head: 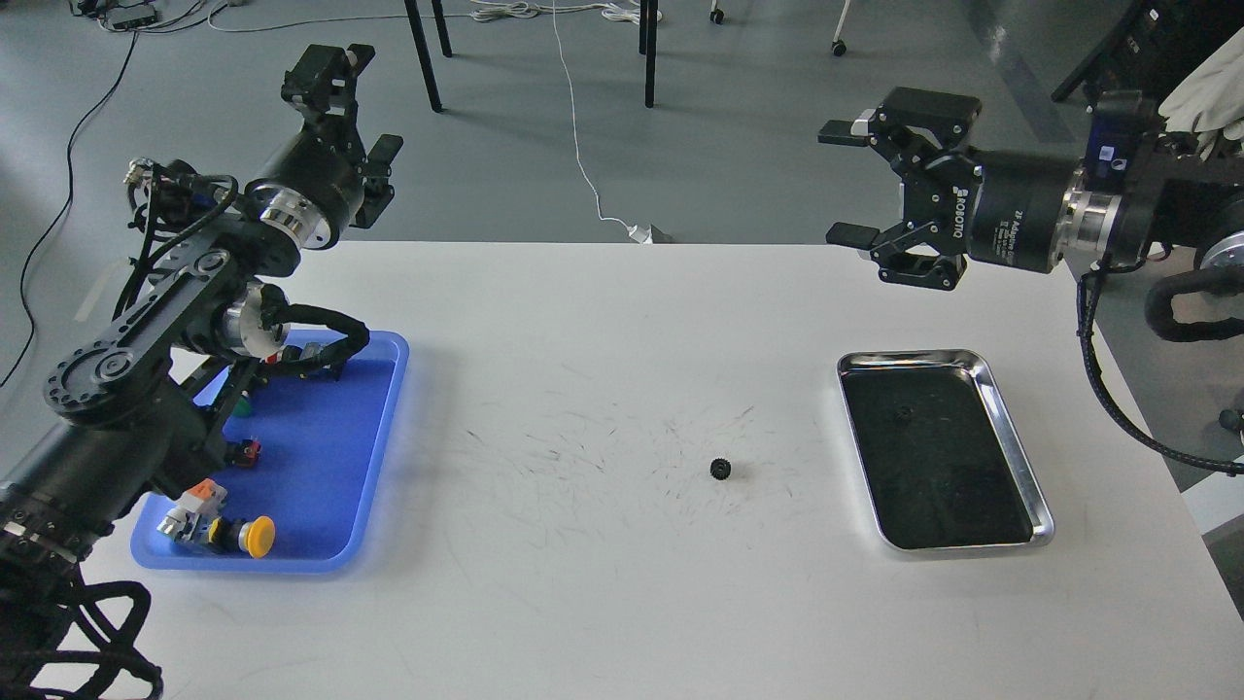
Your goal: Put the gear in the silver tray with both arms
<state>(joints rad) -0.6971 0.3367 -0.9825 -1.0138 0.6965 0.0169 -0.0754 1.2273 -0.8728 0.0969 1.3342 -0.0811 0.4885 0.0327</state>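
one small black toothed gear (720,470) lies left of the shiny silver tray (1015,432).

Gear (720,470): lay on the table (603,603), between the trays.
Silver tray (1014,413): sat to my right.
Plastic tray (374,457): sat left, under my left arm (175,321).

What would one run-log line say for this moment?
gear: on table, untouched | silver tray: no gear inside | left gripper: open, raised | right gripper: open, raised

white table (603,603), blue tray (379,437), gear (720,470), silver tray (1011,428)
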